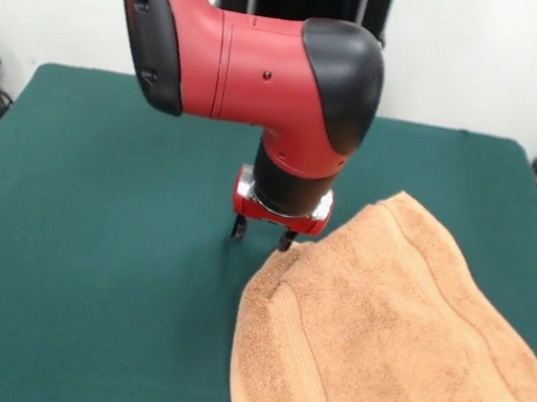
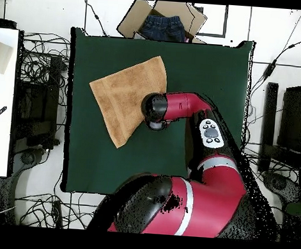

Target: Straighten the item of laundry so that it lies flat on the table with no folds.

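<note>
1. A light orange-tan terry towel (image 1: 401,332) lies spread on the dark green table (image 1: 91,235), turned diamond-wise so that its corners, not its sides, point toward the table's edges.
2. In the front view the towel fills the lower right of the tabletop; in the overhead view it sits in the upper left part of the felt (image 2: 214,76), one corner reaching close to the table's top edge.
3. Woven border bands run as raised stripes near two opposite sides, one along the upper right edge and one near the lower left edge in the front view.
4. The cloth is mostly open, but a low ridge stands near the corner closest to the gripper, and that edge looks slightly lifted or rumpled.
5. The red and black arm (image 1: 268,70) comes down over the middle of the table, its gripper (image 1: 264,234) set at the towel's nearest corner.
6. Two dark fingertips show a gap between them, the jaws released, one tip at the towel's edge.
7. Beyond the table's top edge overhead, a cardboard box (image 2: 163,18) holds dark blue cloth.
</note>
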Controlling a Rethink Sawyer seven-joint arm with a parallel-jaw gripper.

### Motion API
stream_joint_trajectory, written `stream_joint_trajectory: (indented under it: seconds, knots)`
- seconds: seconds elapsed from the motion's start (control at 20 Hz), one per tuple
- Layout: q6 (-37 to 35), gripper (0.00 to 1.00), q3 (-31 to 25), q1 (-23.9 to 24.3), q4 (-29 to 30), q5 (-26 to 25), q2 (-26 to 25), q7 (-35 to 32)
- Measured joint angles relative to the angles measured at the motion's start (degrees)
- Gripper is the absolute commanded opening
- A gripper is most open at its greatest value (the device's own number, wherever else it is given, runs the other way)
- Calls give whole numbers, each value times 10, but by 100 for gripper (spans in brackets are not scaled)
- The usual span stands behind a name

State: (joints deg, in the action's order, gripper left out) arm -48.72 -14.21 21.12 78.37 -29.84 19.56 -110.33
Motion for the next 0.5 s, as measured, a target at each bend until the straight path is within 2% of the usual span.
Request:
stream_joint_trajectory:
  seconds: [0.5]
  knots:
    - [-1,100,7,-7,-4,1,-1,0]
